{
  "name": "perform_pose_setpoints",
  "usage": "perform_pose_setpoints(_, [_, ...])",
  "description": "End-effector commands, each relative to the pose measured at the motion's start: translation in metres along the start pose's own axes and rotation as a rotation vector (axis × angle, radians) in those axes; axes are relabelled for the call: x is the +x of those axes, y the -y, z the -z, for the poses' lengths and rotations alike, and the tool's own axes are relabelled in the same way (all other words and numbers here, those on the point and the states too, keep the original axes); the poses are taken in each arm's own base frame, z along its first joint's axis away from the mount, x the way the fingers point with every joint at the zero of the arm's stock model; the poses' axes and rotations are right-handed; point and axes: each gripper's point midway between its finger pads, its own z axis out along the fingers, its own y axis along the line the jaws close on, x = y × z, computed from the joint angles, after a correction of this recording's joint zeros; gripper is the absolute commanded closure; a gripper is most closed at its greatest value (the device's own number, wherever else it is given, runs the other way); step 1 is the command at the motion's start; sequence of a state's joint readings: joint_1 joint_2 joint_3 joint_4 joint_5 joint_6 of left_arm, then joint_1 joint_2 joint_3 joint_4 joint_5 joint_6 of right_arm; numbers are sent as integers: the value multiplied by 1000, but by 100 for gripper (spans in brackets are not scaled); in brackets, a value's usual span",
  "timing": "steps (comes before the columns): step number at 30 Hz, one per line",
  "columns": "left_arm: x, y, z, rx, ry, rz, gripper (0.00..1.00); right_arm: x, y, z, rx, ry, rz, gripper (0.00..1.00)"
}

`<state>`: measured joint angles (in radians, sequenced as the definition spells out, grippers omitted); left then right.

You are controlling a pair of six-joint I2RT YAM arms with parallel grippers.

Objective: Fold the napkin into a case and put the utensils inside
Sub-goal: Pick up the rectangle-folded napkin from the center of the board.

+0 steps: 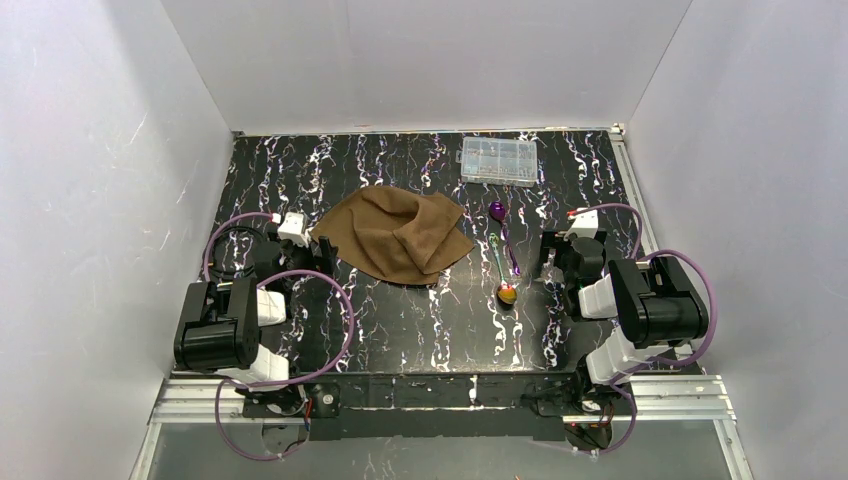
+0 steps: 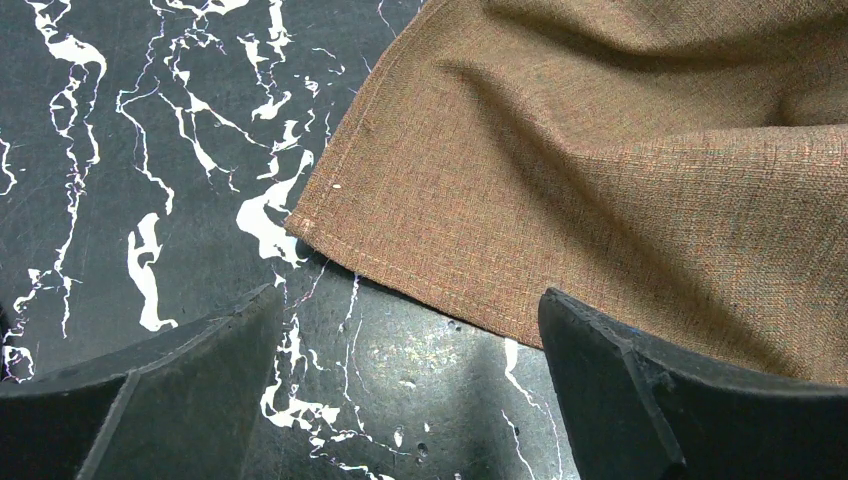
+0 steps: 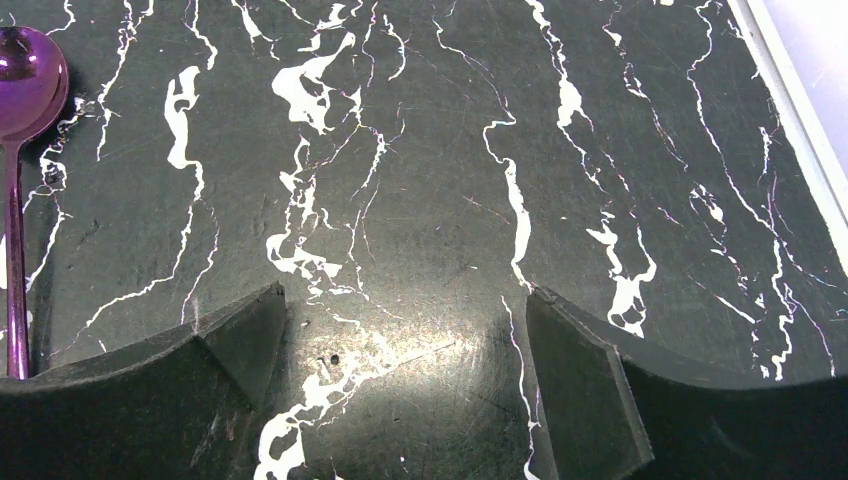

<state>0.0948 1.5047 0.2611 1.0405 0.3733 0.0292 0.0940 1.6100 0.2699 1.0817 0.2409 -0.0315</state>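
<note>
Poised to start folding, with left gripper [image 2: 408,325] wide and empty, napkin [image 2: 600,180] corner just ahead likely needing a pinch, right gripper [image 3: 402,320] likewise wide.

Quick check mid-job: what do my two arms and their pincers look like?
The left arm and right arm are black with white housings and looping purple cables. The left pincer and right pincer have broad matte black fingers with angular tips.
</note>
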Motion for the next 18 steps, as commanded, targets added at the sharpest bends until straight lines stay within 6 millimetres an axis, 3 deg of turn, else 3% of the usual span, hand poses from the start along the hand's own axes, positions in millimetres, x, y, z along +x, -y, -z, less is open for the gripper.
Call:
perform_pose_setpoints(1, [-17,-2,-3,-8,47,-19,2,-24,3,-5,22,83,1,1])
perform_pose_setpoints(16, [-18,-2,-3,-10,49,-18,2,-24,4,-6,26,83,-1,1])
perform_pose_setpoints(18, [-22,-2,-4,-5,62,-17,2,-38,19,-5,129,93,-36,1])
